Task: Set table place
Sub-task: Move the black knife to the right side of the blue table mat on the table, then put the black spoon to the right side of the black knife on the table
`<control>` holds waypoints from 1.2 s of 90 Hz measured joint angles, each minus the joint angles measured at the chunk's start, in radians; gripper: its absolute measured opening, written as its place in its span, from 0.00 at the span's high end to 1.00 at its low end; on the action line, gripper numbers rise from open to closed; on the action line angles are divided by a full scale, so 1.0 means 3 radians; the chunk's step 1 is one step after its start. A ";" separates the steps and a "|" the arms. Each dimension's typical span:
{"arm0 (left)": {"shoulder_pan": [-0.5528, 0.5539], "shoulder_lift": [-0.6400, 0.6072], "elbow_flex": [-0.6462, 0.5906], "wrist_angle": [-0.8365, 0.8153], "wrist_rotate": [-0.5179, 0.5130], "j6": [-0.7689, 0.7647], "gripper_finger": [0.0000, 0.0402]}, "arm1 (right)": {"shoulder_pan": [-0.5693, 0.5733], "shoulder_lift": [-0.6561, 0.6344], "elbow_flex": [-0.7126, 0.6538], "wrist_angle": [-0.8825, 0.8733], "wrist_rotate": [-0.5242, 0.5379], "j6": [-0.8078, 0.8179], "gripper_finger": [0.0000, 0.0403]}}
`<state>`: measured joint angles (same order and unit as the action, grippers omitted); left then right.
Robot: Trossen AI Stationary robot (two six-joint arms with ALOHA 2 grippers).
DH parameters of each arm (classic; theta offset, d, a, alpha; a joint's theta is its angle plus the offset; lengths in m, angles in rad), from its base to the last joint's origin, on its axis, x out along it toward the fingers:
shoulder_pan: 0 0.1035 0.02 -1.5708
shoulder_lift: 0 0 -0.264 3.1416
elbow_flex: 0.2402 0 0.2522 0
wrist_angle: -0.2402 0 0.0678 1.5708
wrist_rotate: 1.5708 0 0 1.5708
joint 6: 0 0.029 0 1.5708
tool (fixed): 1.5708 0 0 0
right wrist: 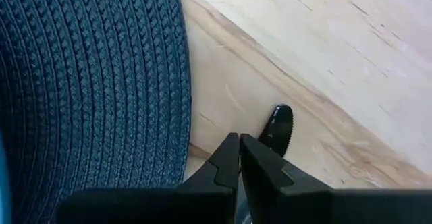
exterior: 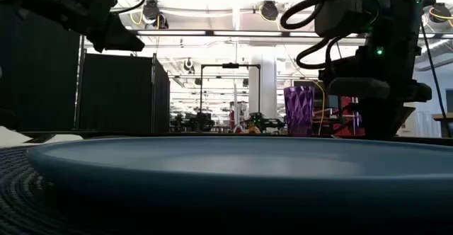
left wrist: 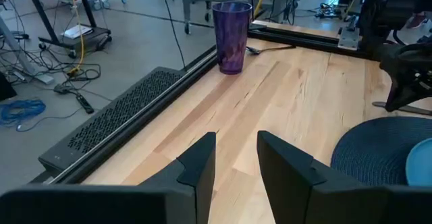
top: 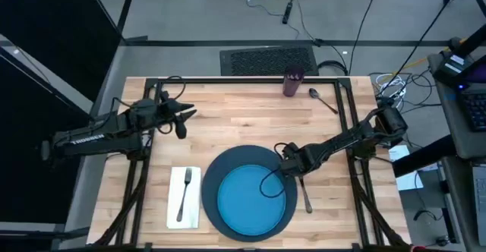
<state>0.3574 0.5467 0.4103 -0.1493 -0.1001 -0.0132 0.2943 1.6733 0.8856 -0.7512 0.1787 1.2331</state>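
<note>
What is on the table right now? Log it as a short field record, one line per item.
placemat: dark navy disc, near edge of table
blue plate: centred on placemat
napkin: left of placemat
fork: lying on napkin
knife: on wood beside placemat's right edge
purple cup: upright at far edge
spoon: just right of cup
left end effector: open, hovering over bare wood
right end effector: shut over knife, low at placemat's right edge

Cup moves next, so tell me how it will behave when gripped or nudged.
The cup stands tall and narrow on the table, so a high push would probably tip it. It looks translucent and faceted, likely light plastic that slides easily. On its side, it may roll.
</note>
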 joint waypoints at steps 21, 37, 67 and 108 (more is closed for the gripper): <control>-0.0001 0.0000 0.0000 0.0001 0.0000 0.0000 0.76 | -0.0009 0.0011 0.0173 0.0060 -0.0029 -0.0229 1.00; 0.0001 0.0037 0.0000 0.0029 -0.0006 0.0010 0.76 | -0.0073 -0.0004 0.0650 -0.0285 0.0378 -0.0769 1.00; 0.0008 0.0238 0.0000 0.0206 -0.0047 0.0074 0.76 | -0.0750 -0.0008 0.1293 -0.1597 0.0916 -0.1947 0.95; 0.0008 0.0247 0.0000 0.0164 -0.0055 -0.0201 0.76 | -0.2996 -0.0011 0.0703 -0.1219 0.0180 -0.3652 0.57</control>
<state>0.3597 0.6209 0.4103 -0.1000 -0.1165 -0.0734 -0.6044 1.6699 1.0964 -1.1170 0.2328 0.1375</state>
